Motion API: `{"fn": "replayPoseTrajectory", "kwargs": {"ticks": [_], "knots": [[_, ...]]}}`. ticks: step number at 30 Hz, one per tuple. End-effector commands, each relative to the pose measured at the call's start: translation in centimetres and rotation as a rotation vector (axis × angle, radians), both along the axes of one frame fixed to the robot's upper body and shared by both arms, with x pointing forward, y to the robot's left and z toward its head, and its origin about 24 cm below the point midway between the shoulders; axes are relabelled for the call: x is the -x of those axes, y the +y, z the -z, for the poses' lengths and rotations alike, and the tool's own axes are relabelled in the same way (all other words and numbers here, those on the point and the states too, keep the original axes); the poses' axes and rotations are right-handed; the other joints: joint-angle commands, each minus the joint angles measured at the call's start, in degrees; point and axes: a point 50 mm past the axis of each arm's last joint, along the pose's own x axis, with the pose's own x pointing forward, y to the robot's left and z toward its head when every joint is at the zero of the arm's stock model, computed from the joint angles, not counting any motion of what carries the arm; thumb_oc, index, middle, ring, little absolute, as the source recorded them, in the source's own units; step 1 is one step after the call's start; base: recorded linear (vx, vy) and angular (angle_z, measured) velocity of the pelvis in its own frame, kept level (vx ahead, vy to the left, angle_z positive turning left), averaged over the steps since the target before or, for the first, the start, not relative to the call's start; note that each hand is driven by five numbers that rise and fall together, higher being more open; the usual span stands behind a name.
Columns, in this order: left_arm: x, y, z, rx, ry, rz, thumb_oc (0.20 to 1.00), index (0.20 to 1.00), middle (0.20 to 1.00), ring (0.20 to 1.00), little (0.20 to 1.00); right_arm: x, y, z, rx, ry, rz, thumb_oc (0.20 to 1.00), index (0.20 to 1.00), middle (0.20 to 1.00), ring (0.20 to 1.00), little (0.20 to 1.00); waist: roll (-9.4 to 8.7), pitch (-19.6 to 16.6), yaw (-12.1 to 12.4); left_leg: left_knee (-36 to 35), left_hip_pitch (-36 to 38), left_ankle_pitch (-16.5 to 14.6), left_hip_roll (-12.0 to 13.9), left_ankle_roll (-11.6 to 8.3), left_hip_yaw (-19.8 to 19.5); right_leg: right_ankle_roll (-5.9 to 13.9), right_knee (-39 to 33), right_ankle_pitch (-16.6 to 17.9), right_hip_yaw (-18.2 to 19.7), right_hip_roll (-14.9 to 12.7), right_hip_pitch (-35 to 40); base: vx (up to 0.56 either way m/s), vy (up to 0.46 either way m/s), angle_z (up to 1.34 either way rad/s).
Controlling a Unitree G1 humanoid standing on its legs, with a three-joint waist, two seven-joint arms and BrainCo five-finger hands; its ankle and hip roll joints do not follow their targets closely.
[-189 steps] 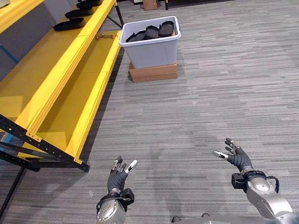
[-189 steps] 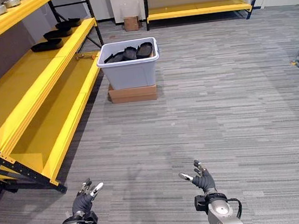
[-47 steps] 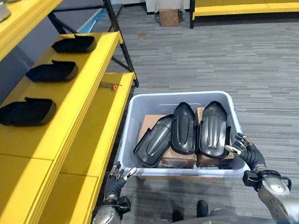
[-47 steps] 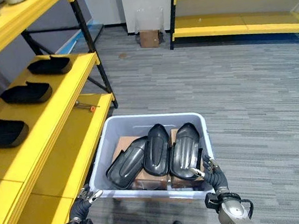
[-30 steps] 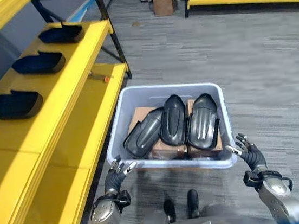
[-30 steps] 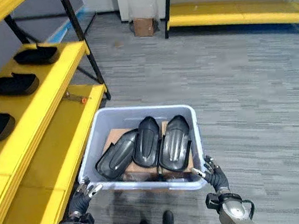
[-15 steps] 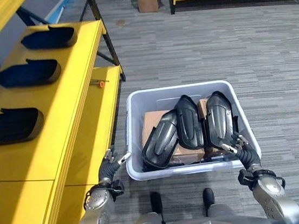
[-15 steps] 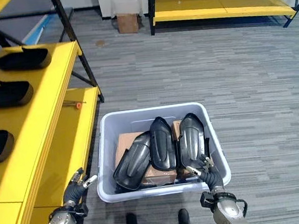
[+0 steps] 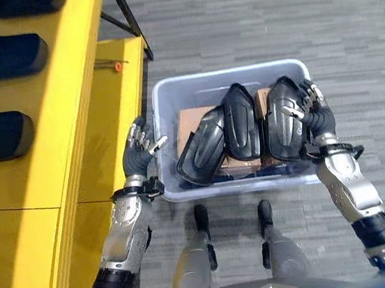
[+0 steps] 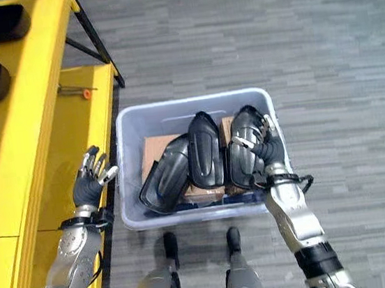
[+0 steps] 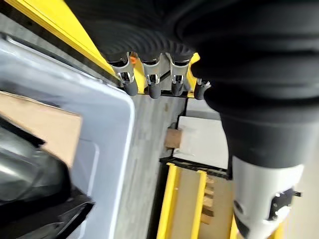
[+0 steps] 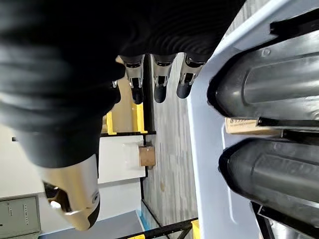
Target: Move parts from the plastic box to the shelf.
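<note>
Bright even light, blurred wrist views

Parts (image 9: 241,131) in box (image 9: 163,102), shelf (image 9: 71,131) left

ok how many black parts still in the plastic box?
3 visible in the plastic box: one tilted on the left, one in the middle, one on the right beside the right hand. More may be hidden beneath.

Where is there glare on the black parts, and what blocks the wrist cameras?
Left eye view: pale highlights streak the glossy black moulded parts in the grey plastic box. Left wrist view: the dark cover of the left robot hand blocks much. Right wrist view: the cover of the right robot hand likewise; parts gleam.
</note>
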Motion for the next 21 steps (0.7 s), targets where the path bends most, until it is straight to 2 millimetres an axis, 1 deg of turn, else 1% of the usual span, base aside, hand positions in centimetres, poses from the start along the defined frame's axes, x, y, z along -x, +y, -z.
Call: {"fn": "replayPoseTrajectory", "kwargs": {"ticks": [1,5,6,7,11,15,21], "knots": [[0.7,1.2,-1.8,0.014,-0.127,-0.080,1.000,1.000,1.000,1.000,1.000,-0.3,0.4,-1.4,0.003,-0.101,0.024,1.000,1.000,1.000,1.000,1.000,-1.54,-2.59,0.63,4.39,-4.07,-1.78,1.90,-1.50,0.93,3.24,4.36,-0.96,-0.27,-2.01,-3.45,-0.08,-0.019,-0.08],[-0.2,0.1,-3.0,0.028,-0.185,-0.079,1.000,1.000,1.000,1.000,1.000,-1.9,1.4,-2.3,-0.043,-0.116,0.048,1.000,1.000,1.000,1.000,1.000,-1.00,-0.65,0.95,5.53,-7.30,-1.65,1.89,-1.65,1.20,3.19,6.53,-0.81,-0.24,-1.76,-7.54,-0.06,-0.017,-0.08],[-0.2,0.1,-3.1,0.028,-0.186,-0.079,1.000,1.000,1.000,1.000,1.000,-1.9,1.4,-2.3,-0.043,-0.117,0.048,1.000,1.000,1.000,1.000,1.000,-0.99,-0.64,0.95,5.62,-7.39,-1.69,1.90,-1.65,1.20,3.19,6.61,-0.84,-0.23,-1.75,-7.63,-0.06,-0.016,-0.15],[-0.6,-0.4,-3.3,0.046,-0.195,-0.074,1.000,1.000,1.000,1.000,1.000,-2.5,1.7,-2.6,-0.059,-0.119,0.057,1.000,1.000,1.000,1.000,1.000,-0.76,0.31,0.99,6.06,-8.41,-1.63,1.84,-1.70,1.23,3.10,7.54,-0.81,0.01,-1.63,-9.13,-0.05,-0.011,-0.12],[-1.1,-1.2,-3.8,0.072,-0.210,-0.074,1.000,1.000,1.000,1.000,1.000,-3.3,2.4,-3.5,-0.080,-0.139,0.075,1.000,1.000,1.000,1.000,1.000,-0.57,2.13,1.10,6.33,-10.37,-1.33,1.77,-1.73,1.79,2.97,9.10,-0.68,0.41,-1.35,-12.34,-0.04,-0.018,-0.07],[-1.3,-1.6,-4.0,0.075,-0.217,-0.061,1.000,1.000,1.000,1.000,1.000,-3.9,2.3,-3.8,-0.086,-0.138,0.098,1.000,1.000,1.000,1.000,1.000,-0.30,2.97,1.19,6.06,-11.01,-1.16,1.83,-1.77,1.87,2.90,9.63,-0.74,0.52,-1.42,-13.70,0.00,-0.012,-0.04],[-1.5,-1.7,-4.1,0.064,-0.216,-0.057,1.000,1.000,1.000,1.000,1.000,-4.7,1.8,-4.3,-0.078,-0.137,0.146,1.000,1.000,1.000,1.000,1.000,0.21,4.07,1.40,5.61,-11.58,-0.79,1.59,-1.86,1.74,2.79,10.32,-1.03,0.38,-1.59,-14.75,0.00,0.000,0.00]]}}
